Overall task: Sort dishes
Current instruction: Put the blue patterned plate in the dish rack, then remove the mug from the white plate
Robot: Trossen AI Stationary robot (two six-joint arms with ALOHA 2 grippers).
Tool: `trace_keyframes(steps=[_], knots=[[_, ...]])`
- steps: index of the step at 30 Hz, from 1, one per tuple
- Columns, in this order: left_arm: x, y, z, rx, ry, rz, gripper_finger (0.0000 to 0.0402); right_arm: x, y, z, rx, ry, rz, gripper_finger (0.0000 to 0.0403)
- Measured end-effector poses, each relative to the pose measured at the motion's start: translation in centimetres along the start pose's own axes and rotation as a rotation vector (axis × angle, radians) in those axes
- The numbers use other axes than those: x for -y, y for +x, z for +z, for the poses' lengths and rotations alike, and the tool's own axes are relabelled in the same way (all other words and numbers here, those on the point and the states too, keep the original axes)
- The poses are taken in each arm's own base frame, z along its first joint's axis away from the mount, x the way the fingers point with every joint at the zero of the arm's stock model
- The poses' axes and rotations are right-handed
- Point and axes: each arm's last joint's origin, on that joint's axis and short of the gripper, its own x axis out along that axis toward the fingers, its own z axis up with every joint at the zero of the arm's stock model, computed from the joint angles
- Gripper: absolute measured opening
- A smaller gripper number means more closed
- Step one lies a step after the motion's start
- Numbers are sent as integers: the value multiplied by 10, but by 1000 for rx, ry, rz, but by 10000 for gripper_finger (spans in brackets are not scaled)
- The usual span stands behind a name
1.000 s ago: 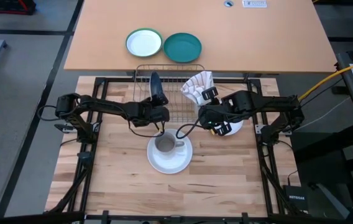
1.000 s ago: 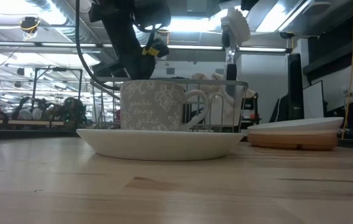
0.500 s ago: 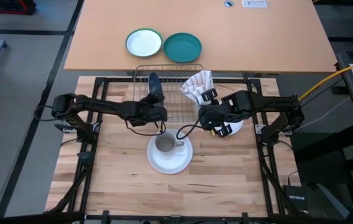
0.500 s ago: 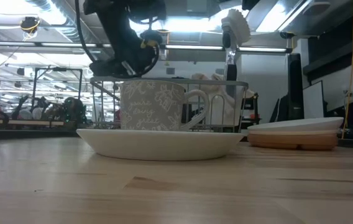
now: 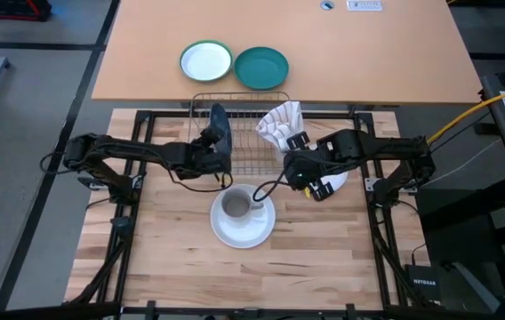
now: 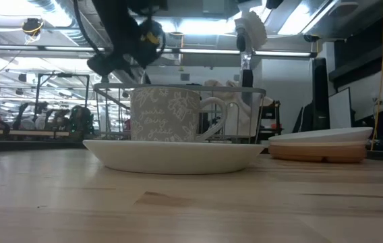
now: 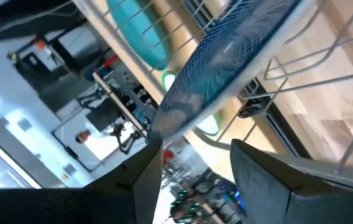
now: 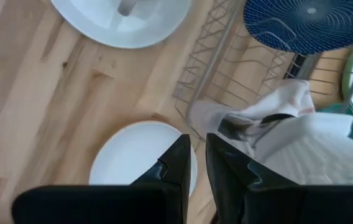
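A dark blue plate [image 5: 220, 124] stands on edge in the wire rack [image 5: 254, 149] at the table's far side, with a white striped cloth bunched up in the rack to its right. My left gripper [image 5: 220, 153] hovers open just near of the blue plate [image 7: 226, 68], fingers slanting toward it. A grey mug [image 5: 234, 206] stands upright on a white plate [image 5: 257, 231] at mid-table. My right gripper [image 8: 198, 146] is shut and holds nothing, pointing down above a white plate [image 8: 133, 158] that lies on a tan one [image 6: 319, 154]. My left gripper is open, and the blue plate's lower rim [image 7: 159, 127] ends right at one fingertip [image 7: 151, 163]. I cannot tell whether the two touch. The plate stands in the rack's wires.
A green-rimmed white plate [image 5: 206, 61] and a teal plate [image 5: 261, 68] lie on the tan table beyond the rack. Bare wood lies near of the mug's plate and at the table's left. A person shows far off in the room [image 7: 84, 137].
My left gripper has risen and drawn back toward the table's left edge, rolling about its own axis, with its fingers as wide apart as before. The mug and its plate have stayed put.
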Motion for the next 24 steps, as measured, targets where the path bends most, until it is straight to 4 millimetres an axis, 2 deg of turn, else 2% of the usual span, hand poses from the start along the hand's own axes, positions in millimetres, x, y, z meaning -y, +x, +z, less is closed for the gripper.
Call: trace_keyframes(steps=[7, 14, 20, 24], knots=[[-9, -20, -29, 45, -168, 41, 179, -2, 11, 6, 20, 5, 0, 56], [-12, -45, -48, 132, -449, 77, 179, -30, 42, 20, 37, -54, 65, 56], [-7, -65, -48, 244, -685, 58, 179, -54, 56, 37, 127, -73, 46, 56], [-2, -76, -43, 330, -834, -17, 179, -65, 75, 46, 201, -70, 35, 56]])
